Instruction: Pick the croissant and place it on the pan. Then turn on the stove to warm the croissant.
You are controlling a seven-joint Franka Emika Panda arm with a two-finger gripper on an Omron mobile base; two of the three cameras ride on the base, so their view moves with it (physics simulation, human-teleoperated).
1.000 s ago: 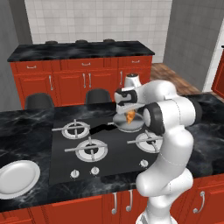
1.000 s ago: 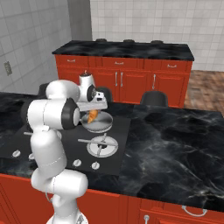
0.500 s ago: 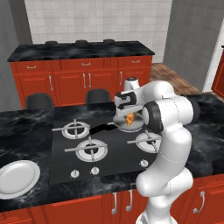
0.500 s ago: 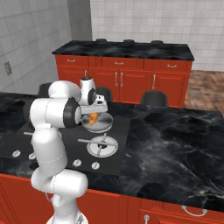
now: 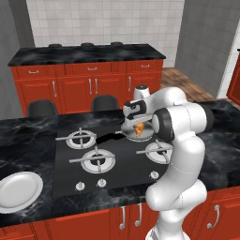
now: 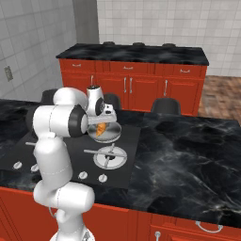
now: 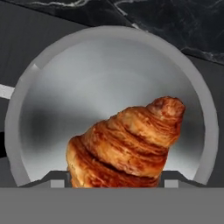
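croissant pinched over the pan

left base view — the white arm folds forward over the stove (image 5: 101, 159), and the fingers (image 5: 137, 127) point down at the far right burner. the croissant (image 5: 138, 131) hangs between them, pinched at its upper end, its tip inside the rim of the pan (image 5: 149, 133). the pan's black handle runs off to the left of the fingers. a white plate (image 5: 18, 191) lies on the table (image 5: 28, 140) well apart from the fingers, near the front left corner. three small knobs show along the stove's front edge, nearer the camera than the fingers.

right base view — the fingers (image 6: 101, 126) again pinch the croissant (image 6: 100, 130), which hangs tilted just above the pan (image 6: 112, 134). whether it touches the pan floor cannot be told. a free burner lies just in front of the fingers, and the black marble table (image 6: 188, 150) stretches away to their right.

hand view — the croissant (image 7: 127, 144) stands between the two fingers (image 7: 116, 180), held at its broad end, its narrow tip pointing up and right. directly beyond it is the round grey floor of the pan (image 7: 87, 83), the rim circling it on all sides.
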